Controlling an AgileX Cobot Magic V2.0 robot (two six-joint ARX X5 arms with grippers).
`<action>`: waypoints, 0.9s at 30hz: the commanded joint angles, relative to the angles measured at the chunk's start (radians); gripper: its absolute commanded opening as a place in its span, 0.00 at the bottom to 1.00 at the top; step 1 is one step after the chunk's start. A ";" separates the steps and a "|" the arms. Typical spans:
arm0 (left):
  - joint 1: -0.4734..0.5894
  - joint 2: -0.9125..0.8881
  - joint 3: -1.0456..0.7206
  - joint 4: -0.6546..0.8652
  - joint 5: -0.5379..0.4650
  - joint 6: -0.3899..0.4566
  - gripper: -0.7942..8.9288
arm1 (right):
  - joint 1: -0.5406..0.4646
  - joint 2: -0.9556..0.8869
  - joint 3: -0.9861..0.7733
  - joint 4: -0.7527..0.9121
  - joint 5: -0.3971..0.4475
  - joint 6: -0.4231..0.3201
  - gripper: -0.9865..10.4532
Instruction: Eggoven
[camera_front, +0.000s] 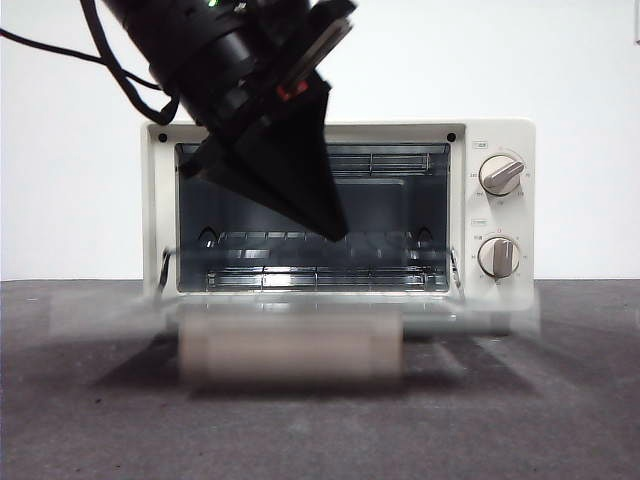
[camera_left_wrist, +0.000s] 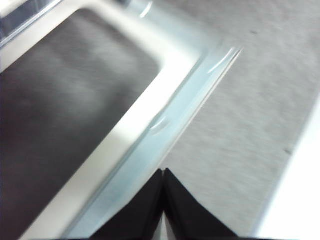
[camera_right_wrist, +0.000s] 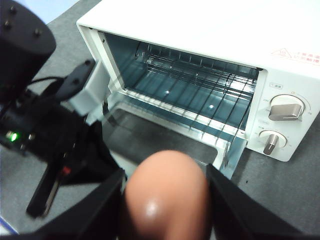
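Two hands busy: left hand (camera_left_wrist: 164, 172), pinched empty, hangs over the dropped oven door (camera_right_wrist: 165, 137); right hand (camera_right_wrist: 165, 200) grips egg (camera_right_wrist: 166, 192) for loading.

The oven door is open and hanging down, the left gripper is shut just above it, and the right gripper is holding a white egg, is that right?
Not quite: the egg in the right gripper is reddish-brown, not white, as the right wrist view shows. The rest stands: the toaster oven has its door open and folded down, and the left gripper is shut just above it.
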 joint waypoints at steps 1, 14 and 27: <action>-0.025 -0.026 0.014 0.003 0.001 -0.034 0.09 | 0.006 0.012 0.016 0.025 0.006 -0.008 0.09; 0.170 -0.484 0.006 -0.091 -0.023 -0.058 0.09 | -0.111 0.260 0.016 0.226 -0.136 -0.001 0.09; 0.538 -0.838 -0.195 -0.206 0.105 -0.045 0.09 | -0.241 0.557 0.016 0.466 -0.280 0.015 0.09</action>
